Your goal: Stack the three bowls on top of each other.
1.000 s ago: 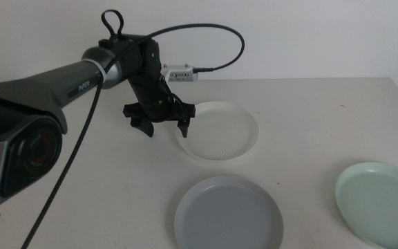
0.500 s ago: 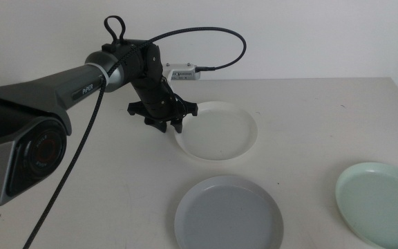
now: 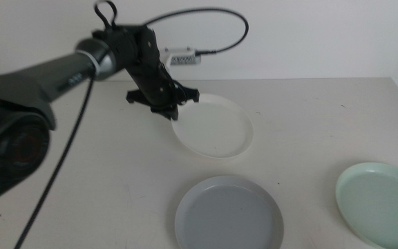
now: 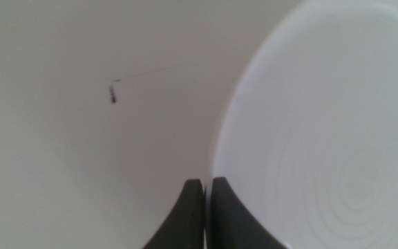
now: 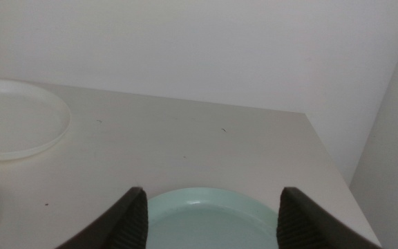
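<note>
At the far-left rim of the white bowl (image 3: 213, 130), the left gripper (image 3: 168, 107) sits low, jaws pressed together on the bowl's edge; the left wrist view shows the two dark jaws meeting right at the rim of the white bowl (image 4: 323, 138), so it is pinching the rim. In the middle view the bowl looks slightly tilted, gripper side up, but that can't be confirmed. A black cable (image 3: 206, 21) loops from the arm over to a small white camera on its wrist. The grey bowl (image 3: 228, 213) lies flat near the front edge, apart from the white one, nothing between them. The mint green bowl (image 3: 380, 202) sits at the front right, well apart from both. The right gripper (image 5: 209, 207) waits just above the near rim of the mint green bowl (image 5: 206, 218), jaws spread wide, holding nothing. A small dark mark (image 4: 113, 93) shows on the tabletop beside the white bowl.
</note>
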Available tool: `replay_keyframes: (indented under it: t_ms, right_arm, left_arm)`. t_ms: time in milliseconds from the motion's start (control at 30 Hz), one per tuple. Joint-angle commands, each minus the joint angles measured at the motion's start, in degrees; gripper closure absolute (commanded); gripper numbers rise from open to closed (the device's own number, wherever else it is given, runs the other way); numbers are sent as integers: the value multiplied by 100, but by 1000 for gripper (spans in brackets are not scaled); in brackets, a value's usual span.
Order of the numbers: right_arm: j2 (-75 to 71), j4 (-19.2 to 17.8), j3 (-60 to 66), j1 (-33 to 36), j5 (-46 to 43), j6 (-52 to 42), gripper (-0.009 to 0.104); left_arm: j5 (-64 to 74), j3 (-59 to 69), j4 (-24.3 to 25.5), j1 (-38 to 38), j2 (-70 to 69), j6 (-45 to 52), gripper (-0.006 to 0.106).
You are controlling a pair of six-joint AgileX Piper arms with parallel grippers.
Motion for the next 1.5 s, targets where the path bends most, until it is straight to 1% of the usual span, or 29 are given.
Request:
replay_keyframes:
  t_ms: [0, 200, 333, 467, 667, 800, 1033, 1233, 1467]
  right_arm:
    - [-153, -63, -37, -1, -438, -33, 47]
    - [-153, -63, -37, -1, -438, -33, 47]
    - [-153, -63, -37, -1, -438, -33, 47]
    - [-153, -63, -37, -1, -438, -33, 47]
    - [-153, -63, -37, -1, -438, -33, 47]
    - [-153, -63, -37, -1, -438, -33, 47]
    - [-153, -63, -37, -1, -438, -33, 47]
    - [-153, -63, -37, -1, -438, -33, 47]
    - [-153, -63, -37, -1, -438, -33, 47]
  left_arm:
    - [-111, -25, -28, -43, -803, -23, 100]
    - [-411, 831, 484, -450, -1850, -217, 100]
    - [-452, 1441, 629, -775, -2417, -371, 100]
    - [-710, 2306, 685, -1041, -2999, -394, 100]
    - [-1599, 3717, 663, -1276, -3749, -912, 100]
    - [-1841, 4300, 623, -1367, -3875, -1028, 100]
    - [-2168, 4935, 187, -1367, -3875, -1023, 100]
    - [-2263, 5204, -121, -1367, -3848, -913, 100]
    - [-2196, 5211, -314, -1367, -3670, -877, 100]
